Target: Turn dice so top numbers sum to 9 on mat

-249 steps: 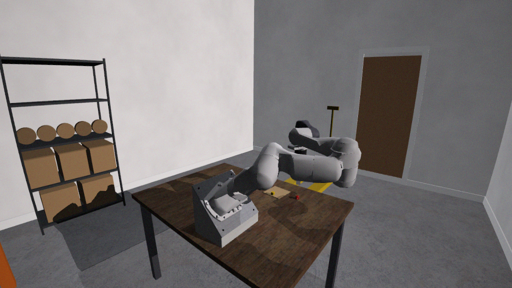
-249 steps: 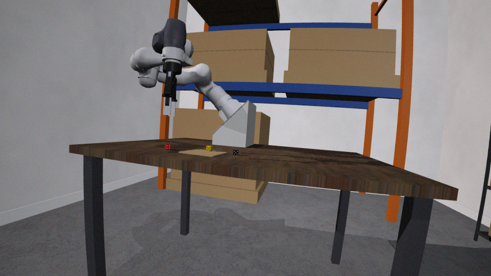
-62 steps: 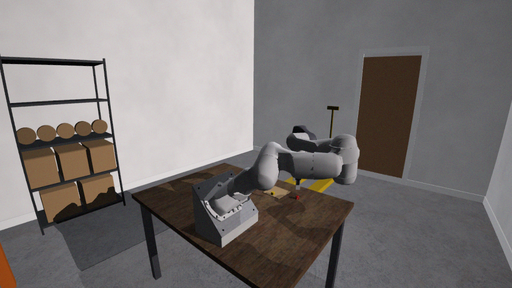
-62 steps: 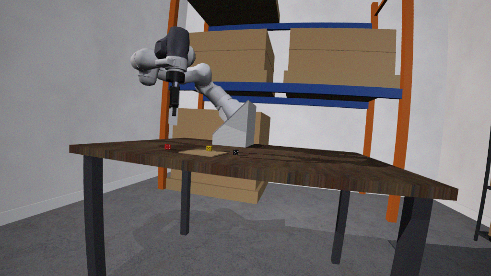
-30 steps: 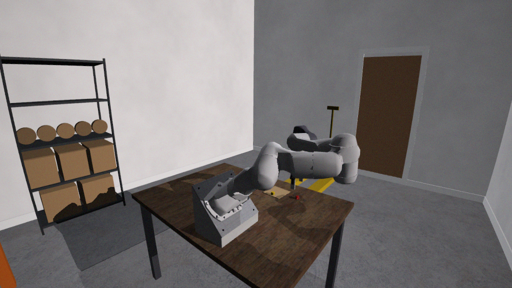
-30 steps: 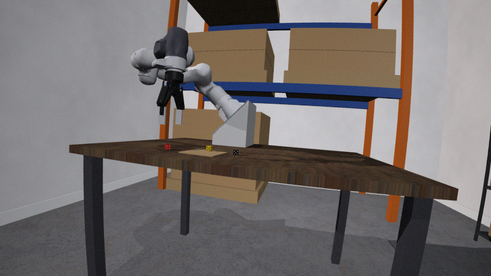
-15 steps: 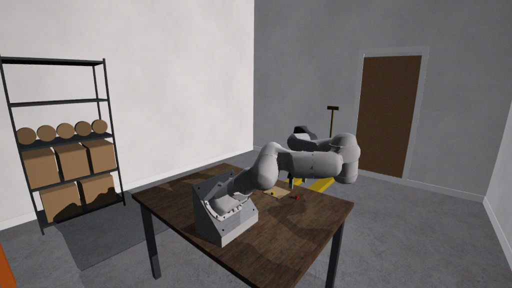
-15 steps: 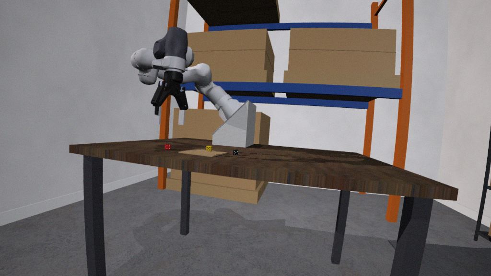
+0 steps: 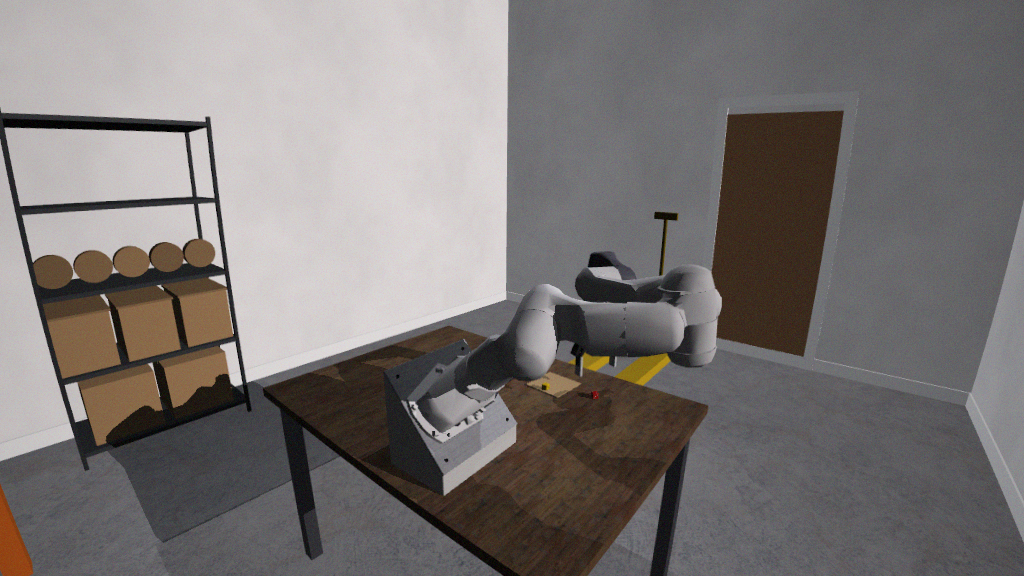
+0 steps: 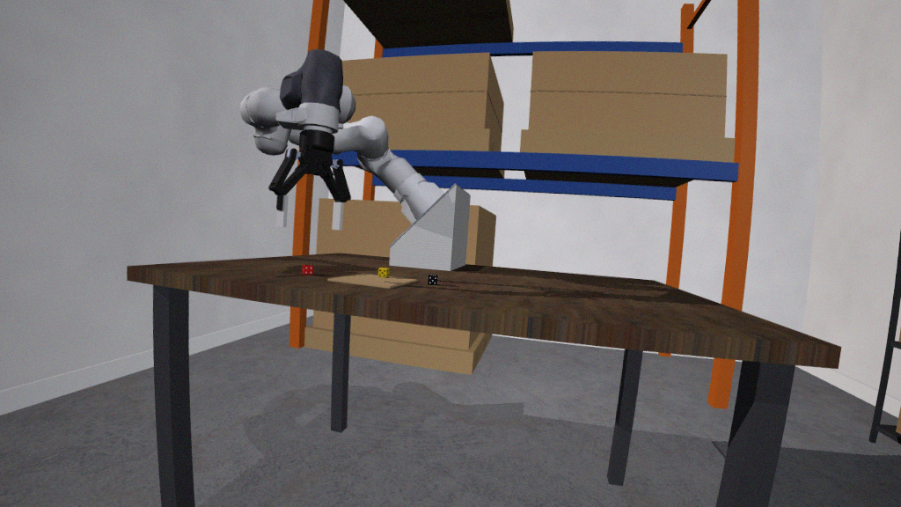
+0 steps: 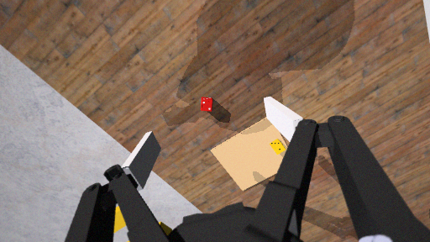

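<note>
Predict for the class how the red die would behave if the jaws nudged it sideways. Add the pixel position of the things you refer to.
The red die (image 9: 594, 394) (image 10: 307, 269) (image 11: 206, 104) would probably slide, since it sits flat on one face. A push high on its side might tip it onto another face, as it is a small cube. It looks rigid, with crisp, flat faces, so squashing seems unlikely.

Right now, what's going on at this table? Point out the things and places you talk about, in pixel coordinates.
A robot arm holds its open gripper (image 10: 310, 217) (image 11: 209, 124) above the table (image 9: 515, 501) (image 10: 567, 315) (image 11: 126, 71), with nothing between the fingers. The job is to get three dice onto the mat (image 9: 562, 384) (image 10: 359, 281) (image 11: 243, 157) with their tops adding up to 9. Only the yellow die (image 9: 545, 386) (image 10: 384, 272) (image 11: 277, 146) is on it. The red die (image 9: 594, 394) (image 10: 307, 269) (image 11: 207, 104) and the black die (image 10: 432, 280) sit on the table, off the mat at different sides.
</note>
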Robot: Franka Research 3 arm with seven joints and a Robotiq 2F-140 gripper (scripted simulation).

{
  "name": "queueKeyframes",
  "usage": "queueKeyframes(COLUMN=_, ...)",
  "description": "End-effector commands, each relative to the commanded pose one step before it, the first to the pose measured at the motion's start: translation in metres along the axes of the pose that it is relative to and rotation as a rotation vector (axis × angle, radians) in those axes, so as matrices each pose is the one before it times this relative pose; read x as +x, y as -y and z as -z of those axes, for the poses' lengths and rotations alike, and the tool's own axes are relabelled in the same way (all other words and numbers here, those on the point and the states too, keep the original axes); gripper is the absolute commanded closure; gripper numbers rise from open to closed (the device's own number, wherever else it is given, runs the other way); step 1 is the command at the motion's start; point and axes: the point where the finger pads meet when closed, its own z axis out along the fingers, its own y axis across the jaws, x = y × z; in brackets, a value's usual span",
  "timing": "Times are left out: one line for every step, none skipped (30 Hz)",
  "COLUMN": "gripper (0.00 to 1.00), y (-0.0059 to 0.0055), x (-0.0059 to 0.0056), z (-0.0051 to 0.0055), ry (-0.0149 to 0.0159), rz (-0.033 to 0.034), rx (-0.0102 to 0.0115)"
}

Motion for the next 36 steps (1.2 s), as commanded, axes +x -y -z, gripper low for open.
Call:
queueKeyframes(gripper=0.0, y=0.00013, x=-0.00046, z=0.00075, ry=0.00387, rz=-0.17385, rx=0.00618)
queueKeyframes(gripper=0.0, y=0.0002, x=0.00008, z=0.00005, ry=0.00039, rz=-0.01635, rx=0.0002)
queueKeyframes(gripper=0.0, y=0.00019, x=0.00007, z=0.00005, ry=0.00037, rz=-0.01536, rx=0.00019)
queueKeyframes(gripper=0.0, y=0.00023, x=0.00008, z=0.00006, ry=0.00044, rz=-0.01778, rx=0.00021)
queueKeyframes(gripper=0.0, y=0.00021, x=0.00007, z=0.00006, ry=0.00041, rz=-0.0165, rx=0.00019)
queueKeyframes(gripper=0.0, y=0.00022, x=0.00007, z=0.00006, ry=0.00043, rz=-0.0168, rx=0.00018)
queueKeyframes(gripper=0.0, y=0.00004, x=0.00001, z=0.00001, ry=0.00008, rz=-0.00311, rx=0.00003)
queueKeyframes(gripper=0.0, y=0.00038, x=0.00011, z=0.00011, ry=0.00075, rz=-0.02865, rx=0.0003)
queueKeyframes(gripper=0.0, y=0.00022, x=0.00006, z=0.00006, ry=0.00044, rz=-0.01665, rx=0.00016)
queueKeyframes(gripper=0.0, y=0.00002, x=0.00001, z=0.00001, ry=0.00005, rz=-0.00172, rx=0.00002)
queueKeyframes(gripper=0.0, y=0.00041, x=0.0001, z=0.00012, ry=0.00082, rz=-0.03001, rx=0.00027)
queueKeyframes(gripper=0.0, y=0.00014, x=0.00003, z=0.00004, ry=0.00028, rz=-0.01001, rx=0.00009)
queueKeyframes(gripper=0.0, y=0.0, x=0.0, z=0.0, ry=0.0, rz=0.0, rx=0.0)
queueKeyframes(gripper=0.0, y=0.0, x=0.0, z=0.0, ry=0.0, rz=0.0, rx=0.0)
queueKeyframes(gripper=0.0, y=0.00046, x=0.00009, z=0.00014, ry=0.00094, rz=-0.03329, rx=0.00026)
queueKeyframes(gripper=0.0, y=0.00038, x=0.00006, z=0.00012, ry=0.00078, rz=-0.02691, rx=0.00019)
queueKeyframes(gripper=0.0, y=0.00029, x=0.00004, z=0.00009, ry=0.0006, rz=-0.02032, rx=0.00013)
queueKeyframes(gripper=0.0, y=0.00001, x=0.0, z=0.0, ry=0.00002, rz=-0.00066, rx=0.0)
queueKeyframes(gripper=0.0, y=0.00022, x=0.00002, z=0.00007, ry=0.00046, rz=-0.01558, rx=0.00009)
queueKeyframes(gripper=0.0, y=0.00015, x=0.00001, z=0.00005, ry=0.00033, rz=-0.01081, rx=0.00006)
queueKeyframes(gripper=0.0, y=0.0001, x=0.00001, z=0.00003, ry=0.00021, rz=-0.00679, rx=0.00003)
queueKeyframes(gripper=0.0, y=0.00005, x=0.0, z=0.00002, ry=0.00011, rz=-0.0036, rx=0.00002)
queueKeyframes(gripper=0.0, y=0.00002, x=0.0, z=0.00001, ry=0.00004, rz=-0.00137, rx=0.00001)
queueKeyframes(gripper=0.0, y=0.0, x=0.0, z=0.0, ry=0.00001, rz=-0.0002, rx=0.0)
queueKeyframes(gripper=0.79, y=0.0, x=0.0, z=0.0, ry=0.0, rz=0.0, rx=0.0)
queueKeyframes(gripper=0.79, y=0.0, x=0.0, z=0.0, ry=0.0, rz=0.0, rx=0.0)
queueKeyframes(gripper=0.79, y=0.0, x=0.0, z=0.0, ry=0.0, rz=0.0, rx=0.0)
queueKeyframes(gripper=0.79, y=0.0, x=0.0, z=0.0, ry=0.0, rz=0.0, rx=0.0)
queueKeyframes(gripper=0.79, y=0.0, x=0.0, z=0.0, ry=0.0, rz=0.0, rx=0.0)
queueKeyframes(gripper=0.79, y=0.0, x=0.0, z=0.0, ry=0.0, rz=0.0, rx=0.0)
queueKeyframes(gripper=0.79, y=0.0, x=0.0, z=0.0, ry=0.0, rz=0.0, rx=0.0)
queueKeyframes(gripper=0.79, y=0.0, x=0.0, z=0.0, ry=0.0, rz=0.0, rx=0.0)
queueKeyframes(gripper=0.79, y=0.0, x=0.0, z=0.0, ry=0.0, rz=0.0, rx=0.0)
queueKeyframes(gripper=0.79, y=0.0, x=0.0, z=0.0, ry=0.0, rz=0.0, rx=0.0)
queueKeyframes(gripper=0.79, y=0.0, x=0.0, z=0.0, ry=0.0, rz=0.0, rx=0.0)
queueKeyframes(gripper=0.79, y=0.0, x=0.0, z=0.0, ry=0.0, rz=0.0, rx=0.0)
